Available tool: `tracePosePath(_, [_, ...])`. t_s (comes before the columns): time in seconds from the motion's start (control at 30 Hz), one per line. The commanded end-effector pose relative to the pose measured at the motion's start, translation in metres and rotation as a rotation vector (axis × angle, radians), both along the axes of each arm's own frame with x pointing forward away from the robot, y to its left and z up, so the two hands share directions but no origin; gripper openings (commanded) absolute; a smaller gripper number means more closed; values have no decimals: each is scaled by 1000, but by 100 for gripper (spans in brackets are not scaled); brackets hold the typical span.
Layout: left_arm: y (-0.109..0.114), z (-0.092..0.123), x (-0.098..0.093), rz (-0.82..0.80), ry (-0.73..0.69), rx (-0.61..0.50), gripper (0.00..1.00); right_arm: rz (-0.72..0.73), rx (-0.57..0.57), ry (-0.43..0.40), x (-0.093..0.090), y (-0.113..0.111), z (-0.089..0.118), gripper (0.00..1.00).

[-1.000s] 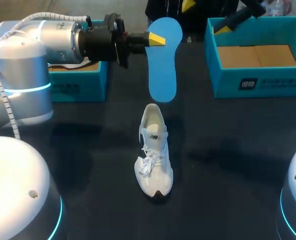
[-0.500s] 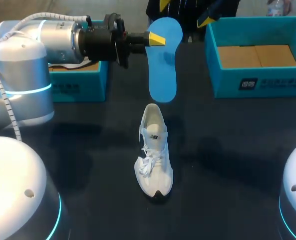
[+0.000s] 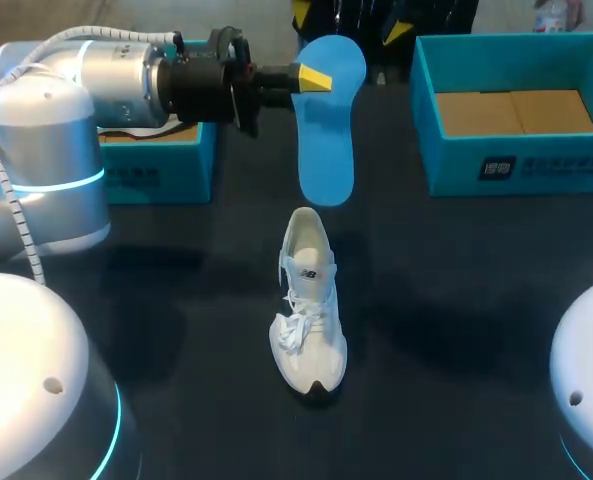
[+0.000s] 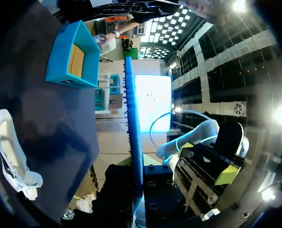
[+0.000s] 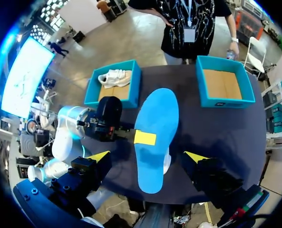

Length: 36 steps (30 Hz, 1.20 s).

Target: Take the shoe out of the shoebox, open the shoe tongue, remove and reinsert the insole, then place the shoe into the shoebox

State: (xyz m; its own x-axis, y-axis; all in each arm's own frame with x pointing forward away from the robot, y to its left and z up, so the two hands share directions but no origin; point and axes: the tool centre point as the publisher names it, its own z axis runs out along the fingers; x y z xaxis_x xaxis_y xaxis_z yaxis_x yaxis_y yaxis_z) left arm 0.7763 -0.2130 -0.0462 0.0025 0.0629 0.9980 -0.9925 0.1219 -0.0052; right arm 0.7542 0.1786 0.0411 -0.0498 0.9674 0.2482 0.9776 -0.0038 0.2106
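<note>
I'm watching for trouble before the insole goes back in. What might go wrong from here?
1. The left gripper pinches the blue insole at one edge near its upper end, with the rest hanging free, so it may swing or slip on the way down.
2. The white shoe stands loose on the table, and the right gripper is open, high above it; pushing the insole in could tip or slide the shoe.

The left gripper (image 4: pixel 137 166) holds the blue insole (image 4: pixel 132 114) edge-on, shoe (image 4: pixel 10 147) beside.
</note>
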Motion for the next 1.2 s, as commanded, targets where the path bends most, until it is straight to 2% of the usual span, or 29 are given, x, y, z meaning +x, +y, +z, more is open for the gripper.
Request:
tracePosePath(0.03, [1, 0, 0, -1, 0, 2, 0, -35, -147, 5, 0, 5, 2, 100])
tracePosePath(0.47, [1, 0, 0, -1, 0, 2, 0, -52, -173, 2, -2, 11, 1, 100])
tracePosePath(0.87, [1, 0, 0, -1, 0, 2, 0, -17, -121, 36, -3, 19, -1, 100])
tracePosePath(1.2, [1, 0, 0, -1, 0, 2, 0, -13, -58, 37, -8, 6, -2, 100])
